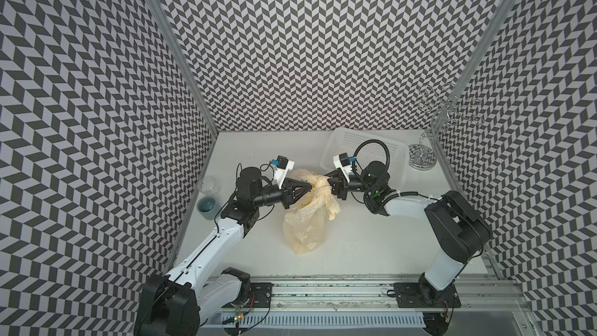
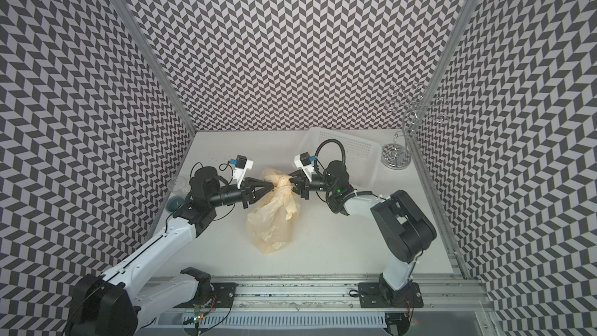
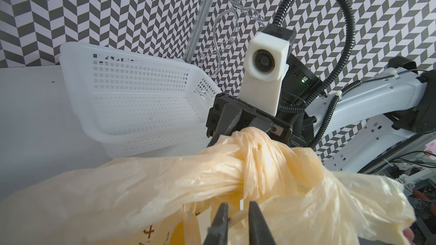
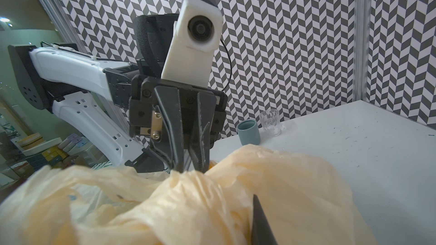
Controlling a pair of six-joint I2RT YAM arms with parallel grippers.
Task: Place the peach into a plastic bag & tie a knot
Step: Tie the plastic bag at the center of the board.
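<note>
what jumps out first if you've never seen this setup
The black-and-white chevron walls on three sides hit first. Then, mid-table, the left gripper and right gripper meet nose to nose, both part open at the crumpled cream-yellow plastic bag's bunched knot. A white perforated basket sits behind them at the far right.

The bag (image 1: 307, 221) is thin, translucent cream plastic film — crinkled, softly shiny; its knot (image 3: 254, 161) is tightly creased. The basket (image 1: 352, 138) is white perforated plastic, smooth, semi-matt. Just beside the basket, the wire stand (image 1: 421, 156) is mirror-bright metal. The table (image 1: 371, 247) is matt white, lightly speckled. Well apart from the basket sit a matt blue-grey cup (image 4: 249, 135) and a clear, faceted glass (image 4: 270, 122).
</note>
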